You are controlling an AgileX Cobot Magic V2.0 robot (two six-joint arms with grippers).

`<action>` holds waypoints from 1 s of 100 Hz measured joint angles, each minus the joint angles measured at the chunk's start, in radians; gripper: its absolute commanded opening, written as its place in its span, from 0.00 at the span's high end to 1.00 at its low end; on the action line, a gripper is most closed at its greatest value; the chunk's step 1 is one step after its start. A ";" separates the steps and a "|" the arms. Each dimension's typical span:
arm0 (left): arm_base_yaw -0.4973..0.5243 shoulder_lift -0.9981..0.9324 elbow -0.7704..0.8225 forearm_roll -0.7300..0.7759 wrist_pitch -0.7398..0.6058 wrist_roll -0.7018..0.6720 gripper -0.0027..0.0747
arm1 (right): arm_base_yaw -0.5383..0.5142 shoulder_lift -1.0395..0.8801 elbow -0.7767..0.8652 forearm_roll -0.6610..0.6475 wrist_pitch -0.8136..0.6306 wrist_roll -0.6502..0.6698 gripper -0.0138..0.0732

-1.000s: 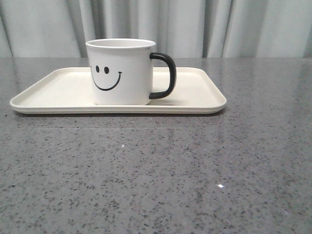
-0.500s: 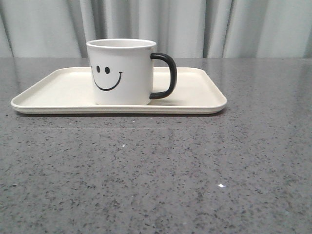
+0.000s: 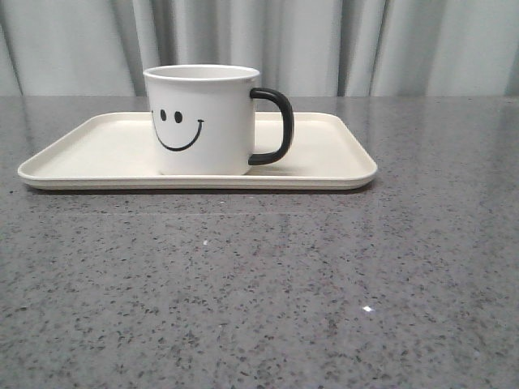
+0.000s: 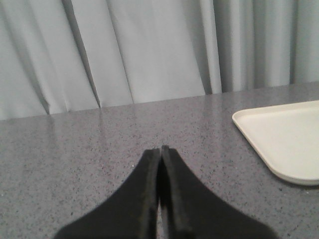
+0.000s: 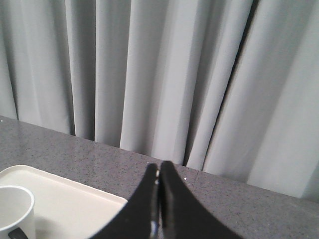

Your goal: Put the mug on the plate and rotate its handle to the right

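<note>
Mug [image 3: 202, 120] stood upright on the plate [image 3: 324, 158] in the front view, its handle [image 3: 274, 126] pointing right; being glazed ceramic, it was probably stiff, slippery and breakable, best gripped by that loop. From the left wrist, the left gripper [image 4: 160, 148] was pressed together above the table [image 4: 75, 144]. From the right wrist, the right gripper [image 5: 159, 163] was likewise closed, empty, near the mug's rim.

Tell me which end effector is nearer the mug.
Right, as far as the views show. The right end effector sees the mug close by; the left end effector sees only the plate edge.
</note>
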 measured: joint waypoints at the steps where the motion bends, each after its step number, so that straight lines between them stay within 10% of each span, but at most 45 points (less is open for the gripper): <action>1: 0.000 0.000 0.006 0.000 -0.003 0.000 0.99 | 0.000 0.000 0.000 0.000 0.000 0.000 0.92; 100: -0.004 0.000 0.042 0.007 -0.034 0.000 0.99 | 0.000 0.000 0.000 0.000 0.000 0.000 0.92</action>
